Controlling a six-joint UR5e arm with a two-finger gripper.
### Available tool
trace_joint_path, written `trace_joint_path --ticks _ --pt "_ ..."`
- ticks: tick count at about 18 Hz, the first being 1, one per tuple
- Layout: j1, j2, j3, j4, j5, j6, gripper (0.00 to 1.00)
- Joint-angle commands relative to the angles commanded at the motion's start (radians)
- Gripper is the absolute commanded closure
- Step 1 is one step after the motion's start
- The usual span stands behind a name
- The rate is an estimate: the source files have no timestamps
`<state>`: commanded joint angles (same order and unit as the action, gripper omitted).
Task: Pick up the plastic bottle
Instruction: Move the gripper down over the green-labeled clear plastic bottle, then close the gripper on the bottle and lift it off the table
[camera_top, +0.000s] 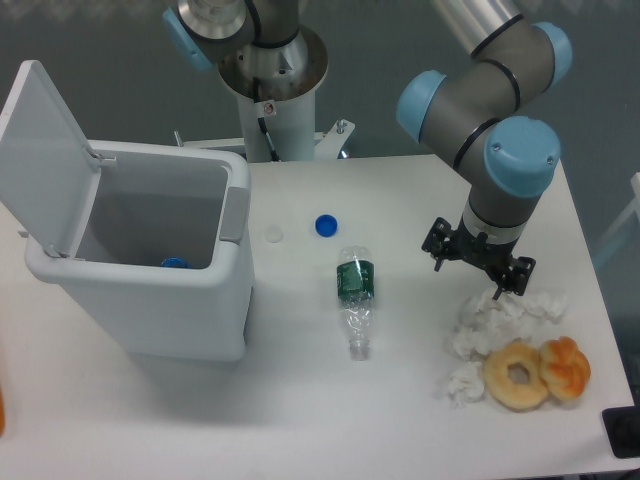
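The plastic bottle lies on its side near the middle of the white table. It is clear with a green label band, and its capless neck points toward the front edge. My gripper hangs to the bottle's right, more than a hand's width away and above the table. Its two black fingers are spread apart with nothing between them, so it is open. It is not touching the bottle.
A white bin with its lid raised stands at the left, with a blue item inside. A small blue cap and a white disc lie behind the bottle. Crumpled tissue, a doughnut and an orange pastry sit at front right.
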<state>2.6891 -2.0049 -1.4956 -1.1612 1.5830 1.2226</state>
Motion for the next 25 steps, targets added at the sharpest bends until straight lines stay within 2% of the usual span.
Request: trace_joint_path --ticks 6,9,12,15,17,20,22,25 --pt "-0.031 -0.002 -0.002 -0.005 0.011 -0.006 0.00" --pt "-0.067 0.009 -0.056 -0.002 0.011 -0.095 0.00" --pt "-0.083 0.008 -0.090 0.028 0.000 -0.176 0.00" --pt "-0.104 -0.005 -0.081 0.034 -0.020 -0.312 0.00" --pt "-0.129 -0.043 -0.069 0.038 -0.029 -0.435 0.00" --pt "-0.178 -0.110 -0.031 0.093 -0.029 -0.575 0.00" --pt "-0.193 -0.132 -0.015 0.095 -0.028 -0.626 0.00" --pt "-0.196 -0.130 -0.012 0.095 -0.028 -0.629 0.00"
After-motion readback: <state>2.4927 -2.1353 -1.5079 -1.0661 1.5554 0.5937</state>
